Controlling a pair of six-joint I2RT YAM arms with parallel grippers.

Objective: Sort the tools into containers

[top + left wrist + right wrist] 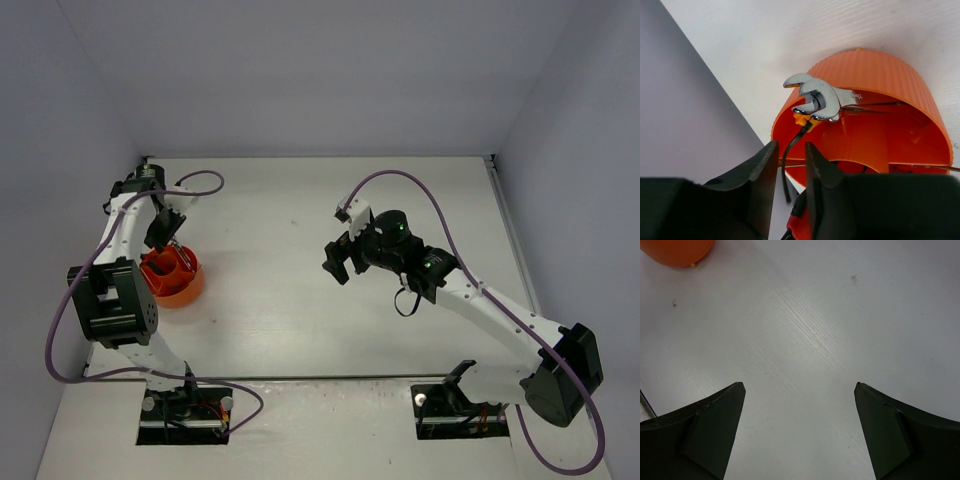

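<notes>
The round orange-red tub (pixel 186 288) stands at the left of the table. In the left wrist view the tub (pixel 875 70) takes up the middle and right of the frame, with silver wrenches (pixel 821 97) leaning over its rim and dividers inside. A small yellow tape measure (pixel 802 120) sits under the wrench heads, and its black strap (pixel 786 165) hangs down between my fingers. My left gripper (pixel 790 145) hovers over the tub (pixel 165 238), its jaws narrowly apart, with a red-and-black knife-like tool (pixel 801 226) seen low between them. My right gripper (pixel 338 262) is open and empty over bare table (pixel 800 387).
Purple walls close in the table at the left, back and right. The tub's edge shows at the top left of the right wrist view (pixel 677 250). A purple cable (pixel 420 190) loops above the right arm.
</notes>
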